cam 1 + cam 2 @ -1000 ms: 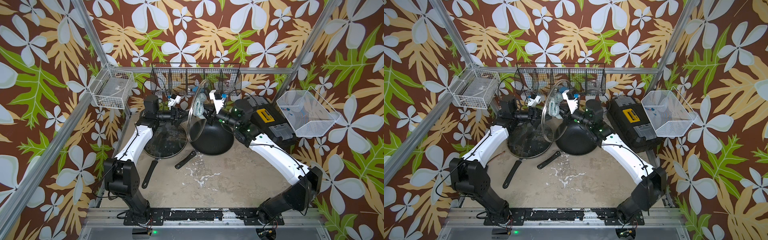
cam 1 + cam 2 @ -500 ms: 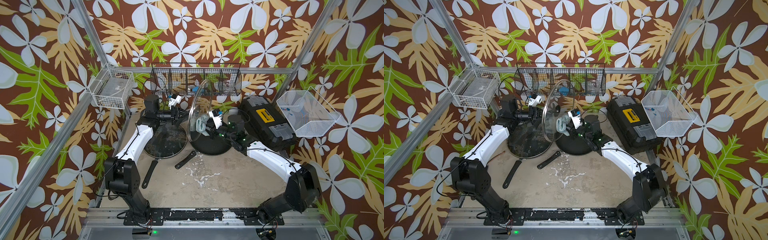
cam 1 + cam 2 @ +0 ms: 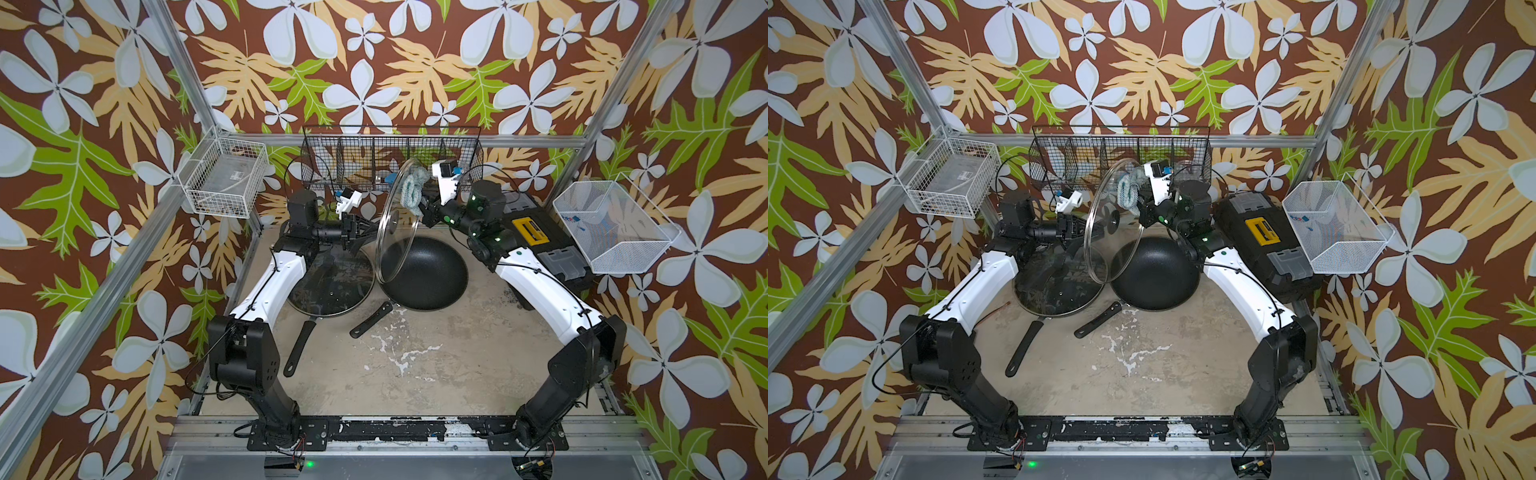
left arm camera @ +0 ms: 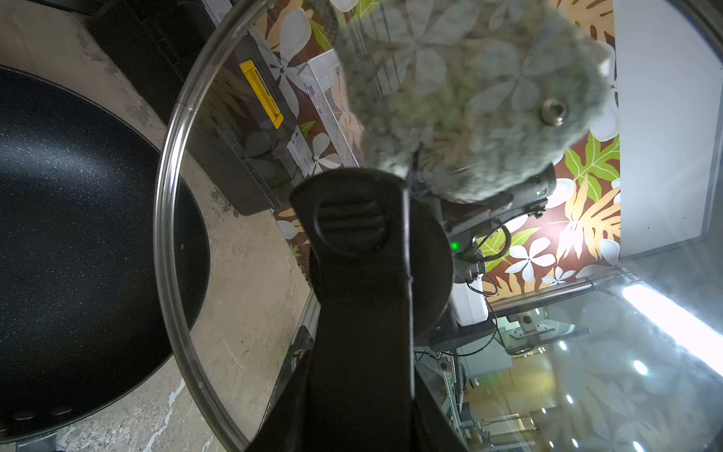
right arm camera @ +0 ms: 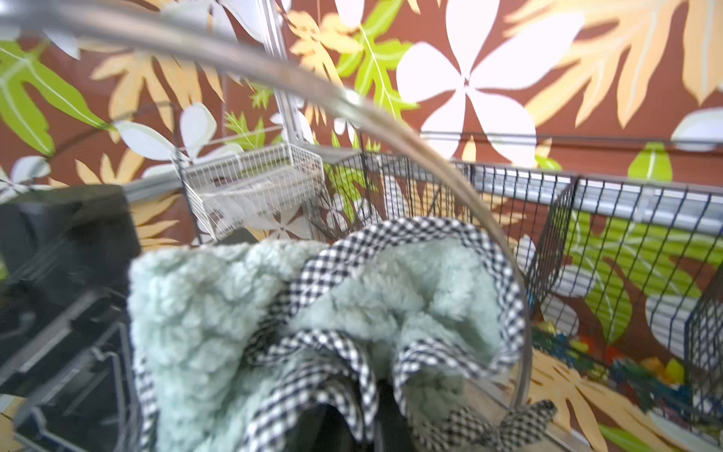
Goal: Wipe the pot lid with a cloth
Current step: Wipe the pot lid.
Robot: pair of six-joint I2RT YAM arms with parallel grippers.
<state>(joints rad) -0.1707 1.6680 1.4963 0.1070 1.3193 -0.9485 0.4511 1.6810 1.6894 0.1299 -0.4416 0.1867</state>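
Clock positions are read in a top view, with 12 o'clock at the back wall. My left pincer (image 3: 376, 222) is clamped on the black knob of the pot lid (image 3: 400, 249) and holds the glass disc on edge at 12 o'clock of the table (image 3: 436, 374). I cannot tell whether its lower rim touches the pans. My right pincer (image 3: 423, 206) is closed on the cloth (image 3: 412, 189), a pale teal rag with checked trim. The cloth is pressed to the lid face opposite the knob, at about 1 o'clock of its rim. Containers:

- At 10 o'clock, a white wire basket (image 3: 216, 203) hangs on the frame and holds a flat pale item that I cannot identify.
- At 12 o'clock, a black wire basket (image 3: 345, 166) is divided into compartments, and a blue item (image 3: 390, 178) sits in a middle one. The right wrist view shows small coloured bits low in a compartment, but I cannot tell which.
- At 2 o'clock, a white mesh bin (image 3: 623, 253) holds small blue and red pieces (image 3: 575, 218).
- Beside the bin stands a black case (image 3: 540, 249) with a yellow label, lid shut.

Below the lid, a black wok (image 3: 428, 278) lies open side up. At its 9 o'clock sits a frying pan (image 3: 299, 349), apparently covered by a second glass lid (image 3: 328, 286).
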